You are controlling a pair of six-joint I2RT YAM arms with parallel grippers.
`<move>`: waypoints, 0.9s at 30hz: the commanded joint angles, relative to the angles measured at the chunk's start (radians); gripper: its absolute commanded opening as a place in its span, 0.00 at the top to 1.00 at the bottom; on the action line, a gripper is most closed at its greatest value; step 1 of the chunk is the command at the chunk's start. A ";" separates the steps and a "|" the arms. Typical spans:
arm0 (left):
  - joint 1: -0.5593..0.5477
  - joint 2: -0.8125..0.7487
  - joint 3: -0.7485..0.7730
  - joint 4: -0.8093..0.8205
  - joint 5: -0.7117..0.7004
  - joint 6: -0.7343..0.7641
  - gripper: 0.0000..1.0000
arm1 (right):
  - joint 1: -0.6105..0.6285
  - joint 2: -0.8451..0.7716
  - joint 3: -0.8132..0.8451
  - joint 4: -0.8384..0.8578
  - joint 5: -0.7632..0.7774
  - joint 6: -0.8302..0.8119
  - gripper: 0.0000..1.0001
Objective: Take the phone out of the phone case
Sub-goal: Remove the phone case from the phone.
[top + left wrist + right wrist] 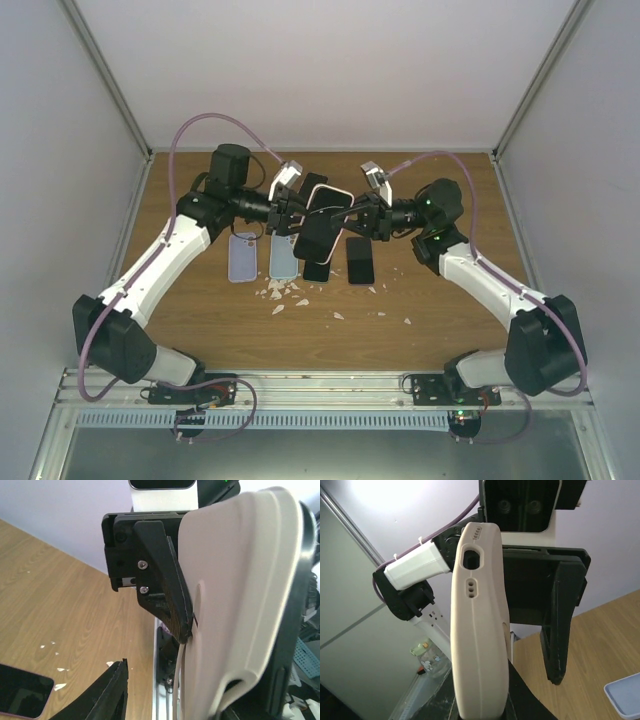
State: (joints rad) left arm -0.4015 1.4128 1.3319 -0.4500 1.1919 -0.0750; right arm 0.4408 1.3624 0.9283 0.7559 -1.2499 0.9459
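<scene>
At the left of the table, two pale blue cases lie flat, side by side. Just above them the left gripper reaches in towards the middle. Its jaws stand partly apart: the wrist view shows the tip of one of the right gripper's fingers touching the cream back of the phone case, while one finger of the left gripper is off to the side and touches nothing. The phone case is in the air over the middle of the table, between the two arms. The phone sits inside it, showing as a dark edge along the far side of the case. White scraps are scattered on the wood below. From the right, the right gripper is clamped tight on one end of the phone case and carries it. Under it, two spare phones lie dark and flat on the table.
</scene>
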 commanded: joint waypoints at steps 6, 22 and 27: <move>-0.073 0.045 0.009 0.311 0.041 -0.161 0.71 | 0.086 0.060 0.069 -0.056 -0.164 -0.025 1.00; 0.068 -0.003 -0.330 0.754 0.056 -0.675 1.00 | -0.064 0.144 0.134 -0.245 -0.051 -0.042 0.72; 0.097 0.011 -0.353 0.761 0.028 -0.739 1.00 | -0.101 0.138 0.161 -0.410 0.024 -0.160 0.42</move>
State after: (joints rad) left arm -0.3290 1.4200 0.9874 0.1856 1.2377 -0.7109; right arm 0.3698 1.5127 1.0473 0.4595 -1.2831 0.8795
